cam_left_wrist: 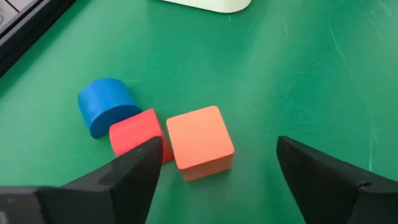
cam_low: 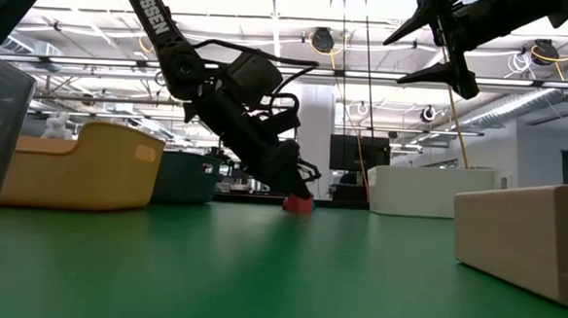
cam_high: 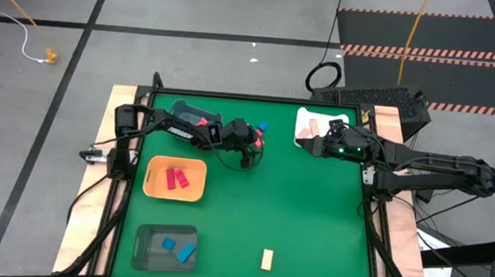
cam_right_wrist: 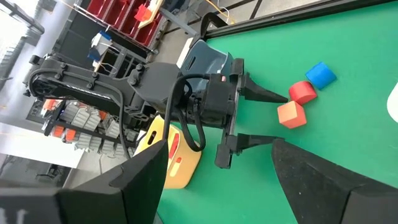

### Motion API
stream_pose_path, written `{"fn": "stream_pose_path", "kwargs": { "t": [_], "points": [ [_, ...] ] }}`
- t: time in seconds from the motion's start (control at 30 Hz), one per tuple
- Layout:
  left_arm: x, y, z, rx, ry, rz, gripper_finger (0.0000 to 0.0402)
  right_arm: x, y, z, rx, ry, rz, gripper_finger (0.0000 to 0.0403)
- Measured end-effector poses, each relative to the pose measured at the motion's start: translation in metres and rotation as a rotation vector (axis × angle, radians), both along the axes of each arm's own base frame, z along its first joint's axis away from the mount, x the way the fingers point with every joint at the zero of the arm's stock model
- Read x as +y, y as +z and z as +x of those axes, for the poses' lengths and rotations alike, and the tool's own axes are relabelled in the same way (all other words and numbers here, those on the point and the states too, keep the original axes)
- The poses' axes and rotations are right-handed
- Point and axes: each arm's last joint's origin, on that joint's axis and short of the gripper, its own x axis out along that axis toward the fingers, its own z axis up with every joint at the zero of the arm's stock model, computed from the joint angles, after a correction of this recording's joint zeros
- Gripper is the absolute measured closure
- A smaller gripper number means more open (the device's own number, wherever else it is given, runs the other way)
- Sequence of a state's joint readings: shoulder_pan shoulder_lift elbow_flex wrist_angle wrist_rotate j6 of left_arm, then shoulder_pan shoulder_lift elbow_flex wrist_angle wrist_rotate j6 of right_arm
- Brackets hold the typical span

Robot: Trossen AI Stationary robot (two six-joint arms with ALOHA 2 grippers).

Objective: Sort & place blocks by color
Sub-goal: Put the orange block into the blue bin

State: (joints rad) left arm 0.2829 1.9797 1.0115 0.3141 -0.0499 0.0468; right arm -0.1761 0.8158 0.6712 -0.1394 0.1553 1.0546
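The left tool hangs released over the orange-red cube; light, rigid, flat-sided, best pinched across opposite faces; the right tool waits released far right.

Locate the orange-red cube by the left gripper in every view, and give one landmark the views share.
High view: the cube is not distinguishable; the left gripper covers that spot.
Low view: only a reddish block shows under the gripper; I cannot tell if it is the orange-red cube.
Left wrist view: orange-red cube, between the fingers.
Right wrist view: cube, ahead of the left gripper.
Shared landmark: blue block beside it.
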Motion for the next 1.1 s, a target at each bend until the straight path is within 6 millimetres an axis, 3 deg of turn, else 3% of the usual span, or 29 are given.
{"fn": "stream_pose_path", "kwargs": {
  "t": [0.27,0.57,0.87,1.1],
  "points": [
    [0.000,0.000,0.000,-0.001,0.007,0.001,0.0166,0.000,0.000,0.000,0.000,0.000,0.000,0.0124],
    [-0.003,-0.016,0.003,0.011,0.028,-0.042,0.0172,0.000,0.000,0.000,0.000,0.000,0.000,0.0124],
    [-0.008,-0.018,0.006,-0.002,0.025,-0.054,0.0177,0.000,0.000,0.000,0.000,0.000,0.000,0.0124],
    [-0.007,-0.018,0.006,-0.004,0.027,-0.052,0.0254,0.000,0.000,0.000,0.000,0.000,0.000,0.0124]
  ]
}}
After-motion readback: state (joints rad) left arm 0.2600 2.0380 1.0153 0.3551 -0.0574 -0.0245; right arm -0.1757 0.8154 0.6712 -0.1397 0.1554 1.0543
